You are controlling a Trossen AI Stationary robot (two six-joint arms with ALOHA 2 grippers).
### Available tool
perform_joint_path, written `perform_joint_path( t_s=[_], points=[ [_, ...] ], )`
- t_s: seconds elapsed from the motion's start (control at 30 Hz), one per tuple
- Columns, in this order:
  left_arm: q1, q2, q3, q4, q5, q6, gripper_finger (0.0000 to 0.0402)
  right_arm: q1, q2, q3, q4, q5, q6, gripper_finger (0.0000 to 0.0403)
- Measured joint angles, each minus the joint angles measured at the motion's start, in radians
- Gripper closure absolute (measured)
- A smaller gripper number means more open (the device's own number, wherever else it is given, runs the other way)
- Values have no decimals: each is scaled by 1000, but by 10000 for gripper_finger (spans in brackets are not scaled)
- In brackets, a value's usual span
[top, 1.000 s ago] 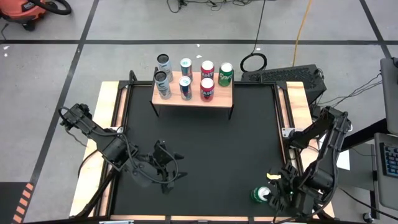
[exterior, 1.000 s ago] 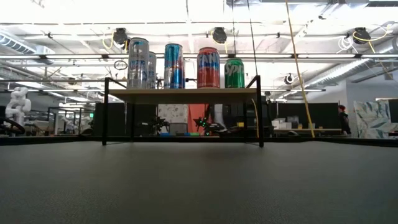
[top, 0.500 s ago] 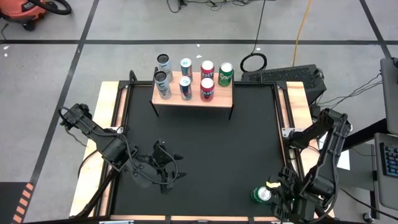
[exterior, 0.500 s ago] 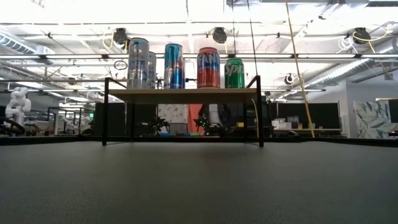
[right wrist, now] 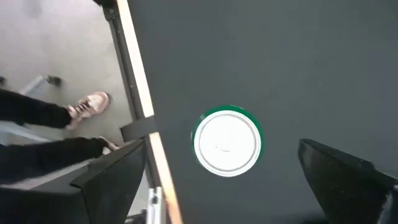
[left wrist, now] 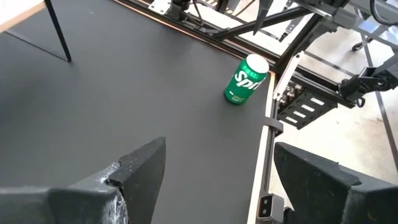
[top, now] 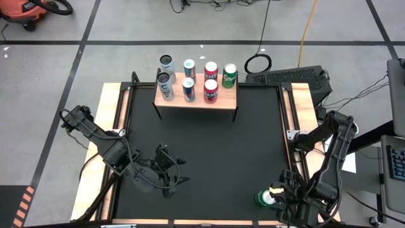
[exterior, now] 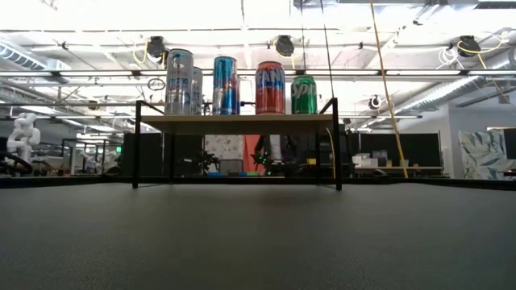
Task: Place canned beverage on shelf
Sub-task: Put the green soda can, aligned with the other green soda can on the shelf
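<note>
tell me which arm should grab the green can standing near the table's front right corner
Right. The right gripper hangs open directly above the upright green soda can, its fingers either side. The left gripper waits well off to the left.

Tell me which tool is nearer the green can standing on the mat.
Right. The right tool hangs open directly above the green can at the mat's near right corner. The left tool waits open far across the mat, near its left side.
</note>
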Motion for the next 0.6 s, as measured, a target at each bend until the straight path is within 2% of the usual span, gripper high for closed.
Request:
perform_joint_path(
  t_s=[0.33,0.43,0.6],
  points=[
    [0,12,0,-9,0,6,103,-2,93,0,-9,-35,-98,3],
    [0,18,0,-10,0,6,103,-13,130,0,-11,-77,-101,3],
    [0,19,0,-10,-1,7,103,-23,169,0,-13,-78,-100,3]
  ],
)
